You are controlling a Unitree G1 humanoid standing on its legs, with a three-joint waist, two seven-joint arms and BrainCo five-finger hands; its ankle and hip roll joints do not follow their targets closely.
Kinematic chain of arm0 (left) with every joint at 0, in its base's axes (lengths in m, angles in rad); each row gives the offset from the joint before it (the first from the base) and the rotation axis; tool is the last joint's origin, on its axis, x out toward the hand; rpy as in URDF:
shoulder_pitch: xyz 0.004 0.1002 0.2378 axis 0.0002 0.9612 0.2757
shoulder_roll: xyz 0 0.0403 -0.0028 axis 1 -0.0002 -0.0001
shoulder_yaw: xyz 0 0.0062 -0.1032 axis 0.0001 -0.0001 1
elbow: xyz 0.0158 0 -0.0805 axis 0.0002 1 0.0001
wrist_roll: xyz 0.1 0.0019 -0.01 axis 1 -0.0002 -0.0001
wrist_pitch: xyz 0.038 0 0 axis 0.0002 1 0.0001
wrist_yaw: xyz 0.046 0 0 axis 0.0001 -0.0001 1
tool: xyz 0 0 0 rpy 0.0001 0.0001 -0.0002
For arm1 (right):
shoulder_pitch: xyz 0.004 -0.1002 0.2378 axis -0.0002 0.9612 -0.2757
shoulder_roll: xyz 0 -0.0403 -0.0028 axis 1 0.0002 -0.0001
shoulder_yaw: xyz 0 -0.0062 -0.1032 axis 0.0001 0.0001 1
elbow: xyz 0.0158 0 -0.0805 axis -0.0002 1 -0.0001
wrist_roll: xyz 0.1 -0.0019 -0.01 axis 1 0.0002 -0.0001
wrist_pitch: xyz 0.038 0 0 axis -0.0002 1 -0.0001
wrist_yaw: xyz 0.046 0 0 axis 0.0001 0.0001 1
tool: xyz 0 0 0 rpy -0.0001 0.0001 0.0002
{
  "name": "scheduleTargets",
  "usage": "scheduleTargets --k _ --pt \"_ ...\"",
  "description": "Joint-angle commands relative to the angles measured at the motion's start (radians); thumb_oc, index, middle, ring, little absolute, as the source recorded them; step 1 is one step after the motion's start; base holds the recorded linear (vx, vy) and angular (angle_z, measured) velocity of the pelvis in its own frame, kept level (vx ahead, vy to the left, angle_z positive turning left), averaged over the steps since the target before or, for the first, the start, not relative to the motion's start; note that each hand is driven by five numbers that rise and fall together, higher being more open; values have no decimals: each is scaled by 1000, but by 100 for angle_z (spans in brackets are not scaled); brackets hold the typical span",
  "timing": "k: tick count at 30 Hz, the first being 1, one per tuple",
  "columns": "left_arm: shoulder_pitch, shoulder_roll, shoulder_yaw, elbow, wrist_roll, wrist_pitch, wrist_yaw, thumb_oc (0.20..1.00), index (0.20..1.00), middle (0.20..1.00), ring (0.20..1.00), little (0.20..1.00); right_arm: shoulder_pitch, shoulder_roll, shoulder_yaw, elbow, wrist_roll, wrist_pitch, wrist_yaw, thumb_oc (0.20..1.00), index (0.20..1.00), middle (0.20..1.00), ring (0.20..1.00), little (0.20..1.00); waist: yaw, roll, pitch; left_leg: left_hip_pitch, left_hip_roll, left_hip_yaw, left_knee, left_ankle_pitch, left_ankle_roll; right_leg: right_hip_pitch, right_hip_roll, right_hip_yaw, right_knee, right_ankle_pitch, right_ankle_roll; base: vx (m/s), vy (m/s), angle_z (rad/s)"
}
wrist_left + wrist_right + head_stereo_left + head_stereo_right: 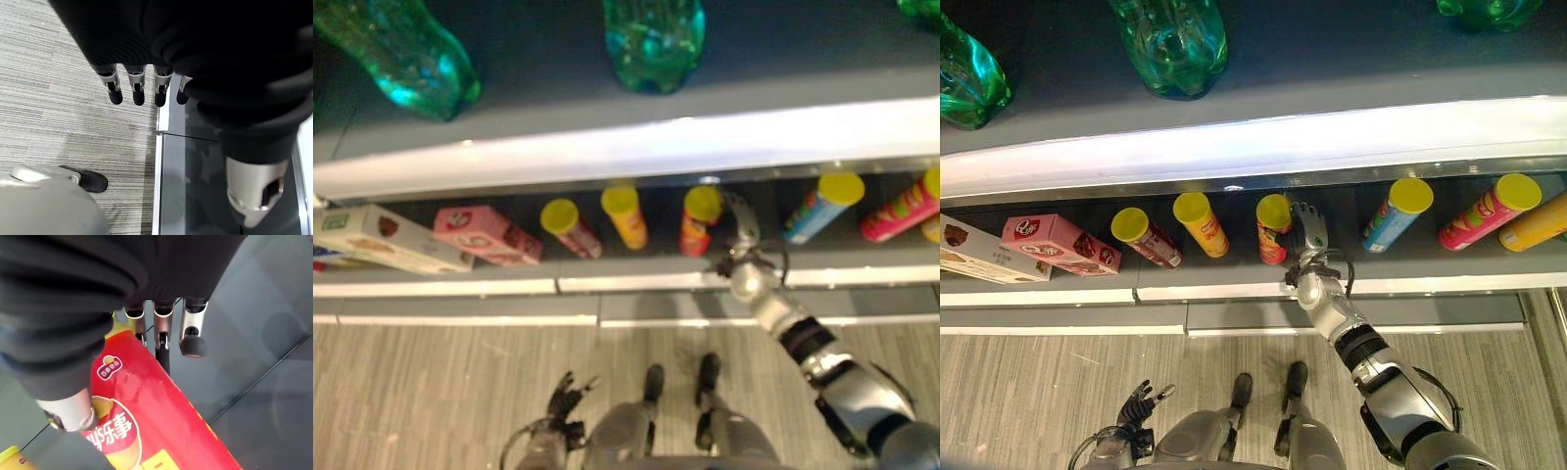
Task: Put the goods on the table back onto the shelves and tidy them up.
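A red can [1273, 229] with a yellow lid stands on the lower shelf [1351, 287], 3rd in a row of cans, and the right robot hand [1310, 231] sits just beside its right side with fingers [192, 335] curled around the can, gripping it. To its left are 2 more cans and 2 boxes, the pink box [1060, 245] nearer; to its right stand a blue can [1393, 214] and a pink can [1487, 212]. The left robot hand [146, 58] hangs low near the floor [440, 392], fingers apart and holding nothing.

Chinese characters and a small round logo on the red can [161, 421], not read off here
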Motion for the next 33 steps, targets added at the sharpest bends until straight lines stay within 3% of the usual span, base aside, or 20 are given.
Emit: scheduleTargets --k 1,14,32,33 --pt "-32 29 -76 40 18 -21 9 1000 1000 1000 1000 1000 -94 25 17 24 -7 -41 -42 200 200 200 200 200 29 -29 -42 -37 18 -4 -22 -4 -19 61 -58 56 2 -102 106 0 0 0" --pt "-36 24 -67 55 17 -11 -7 1000 1000 1000 1000 1000 -88 -15 22 14 -27 -36 -16 200 200 200 200 200 17 -46 -46 -29 19 -3 -22 -14 -22 70 -56 54 2 -111 104 12 -6 5" --pt "-20 23 -50 48 0 -9 -15 1000 1000 1000 1000 1000 -53 -26 25 43 14 -45 6 200 200 200 200 200 1 -45 -47 -15 23 9 -22 -24 -26 78 -53 61 2 -117 104 0 0 0" --pt "-19 23 -49 51 -2 -8 -16 1000 1000 1000 1000 1000 -51 -24 27 43 21 -47 11 244 244 244 244 244 1 -45 -47 -15 24 10 -22 -24 -26 79 -53 61 2 -118 104 0 0 0"
